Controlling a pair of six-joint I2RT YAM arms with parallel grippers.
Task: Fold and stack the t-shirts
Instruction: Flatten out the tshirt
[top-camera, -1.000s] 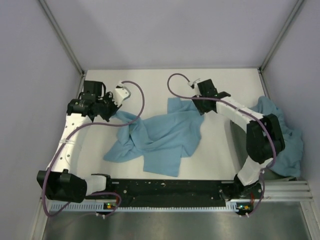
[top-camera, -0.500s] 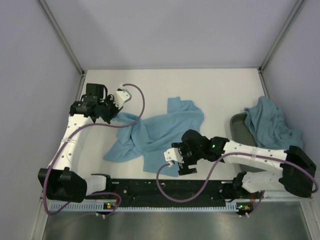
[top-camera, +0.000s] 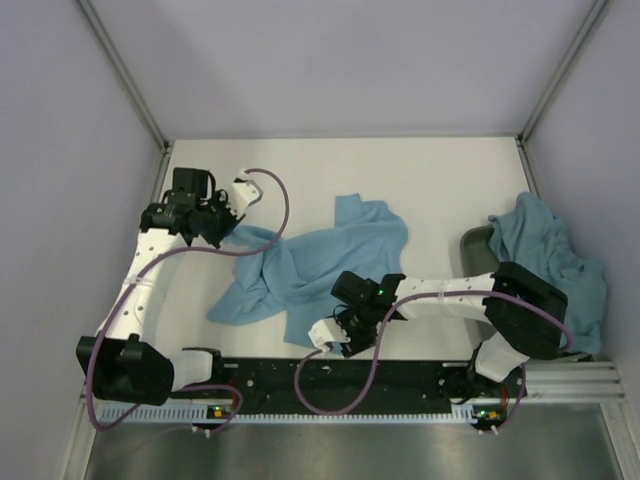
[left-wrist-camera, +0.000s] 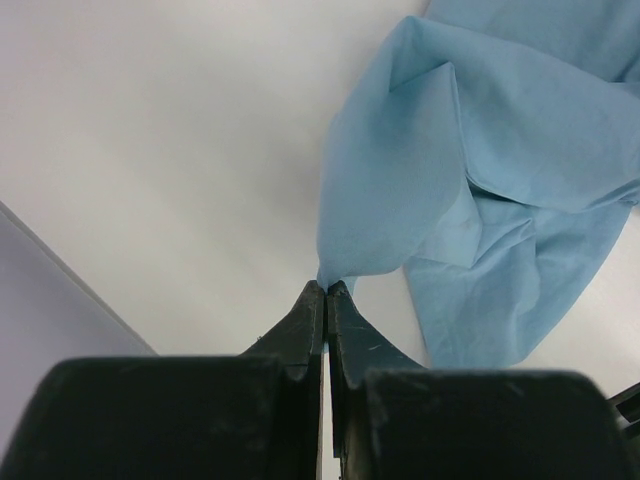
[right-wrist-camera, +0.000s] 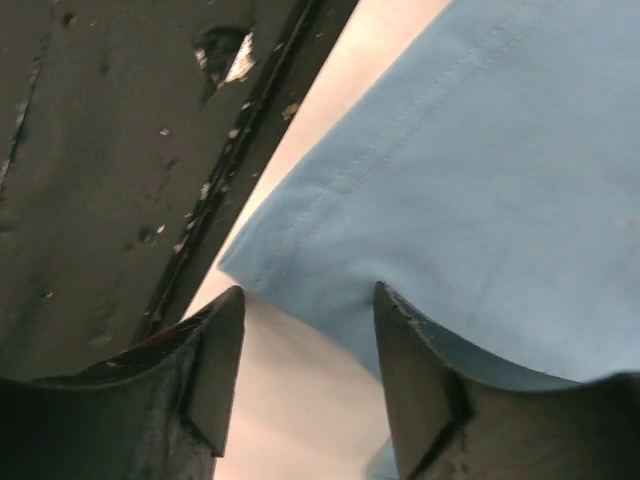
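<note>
in the middle of the worktop (top-camera: 430, 180), a rumpled light blue t-shirt (top-camera: 320, 265), partly spread, with folds bunched toward its left side. at its far left corner, the left tool (top-camera: 225, 228), closed tight and pinching a small tip of the cloth, raised well off the worktop. at its near hem, the right tool (top-camera: 328, 338), held apart, the stitched hem corner showing between the two sides, nothing clamped. just nearer than that hem, a black rail (top-camera: 300, 375). well to the right of the t-shirt, a heap of more t-shirts (top-camera: 560, 260), same light blue, crumpled together.
</note>
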